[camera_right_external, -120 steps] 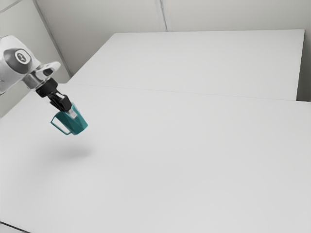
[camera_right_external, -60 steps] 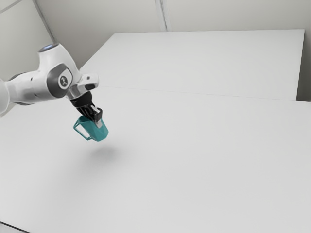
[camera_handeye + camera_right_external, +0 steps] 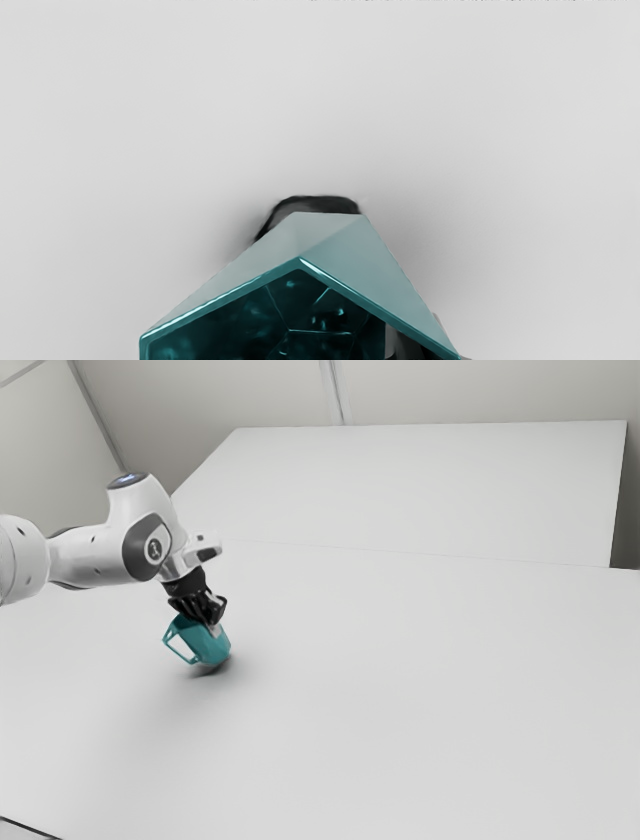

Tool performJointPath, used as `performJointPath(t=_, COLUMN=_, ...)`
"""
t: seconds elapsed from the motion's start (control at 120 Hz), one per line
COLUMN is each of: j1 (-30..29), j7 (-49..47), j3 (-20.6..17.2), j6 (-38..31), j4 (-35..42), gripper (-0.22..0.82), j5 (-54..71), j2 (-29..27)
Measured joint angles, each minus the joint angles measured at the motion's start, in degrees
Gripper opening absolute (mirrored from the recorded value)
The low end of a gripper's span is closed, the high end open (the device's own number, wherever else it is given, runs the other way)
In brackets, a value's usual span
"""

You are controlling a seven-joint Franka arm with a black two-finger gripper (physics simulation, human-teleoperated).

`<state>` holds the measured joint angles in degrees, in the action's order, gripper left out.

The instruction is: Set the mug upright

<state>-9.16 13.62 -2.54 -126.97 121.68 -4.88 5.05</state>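
Note:
In the exterior view my gripper points down at a slant, shut on the wall of the teal mug. The mug leans, its base toward the exterior view's lower right and its handle toward the left. Its lower edge is at or just above the table; contact is not clear. The wrist view looks into the open mouth of the faceted mug. There my gripper has one finger inside the mug and the other outside, with the wall between them.
The white table spreads around the mug, with a dark shadow close under its base. Behind it stands another white surface, in front of pale walls.
My arm has carried the mug toward the exterior view's right and down to the table. Its shadow now lies close beneath it, and the mug is still tilted.

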Motion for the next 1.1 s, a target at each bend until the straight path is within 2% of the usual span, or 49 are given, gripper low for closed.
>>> performJointPath(t=0.375, j1=-0.1, j7=-4.2, j3=-1.2, j6=-1.5, j4=-1.5, gripper=-0.17, j5=0.1, j2=4.0)
performJointPath(t=0.408, j1=-0.2, j7=-4.4, j3=-1.3, j6=-1.5, j4=-1.5, gripper=-0.13, j5=0.0, j2=4.1)
performJointPath(t=0.575, j1=-0.2, j7=-5.3, j3=-1.7, j6=-1.6, j4=-1.9, gripper=0.23, j5=-0.2, j2=3.3)
performJointPath(t=0.692, j1=-0.1, j7=-5.7, j3=-2.0, j6=-1.2, j4=-2.1, gripper=0.39, j5=-0.3, j2=0.7)
performJointPath(t=0.9, j1=-0.1, j7=-6.1, j3=-2.0, j6=6.4, j4=-12.5, gripper=0.52, j5=-0.2, j2=0.2)
performJointPath(t=1.1, j1=-0.2, j7=-5.9, j3=-1.9, j6=17.3, j4=-28.8, gripper=0.57, j5=2.3, j2=5.9)
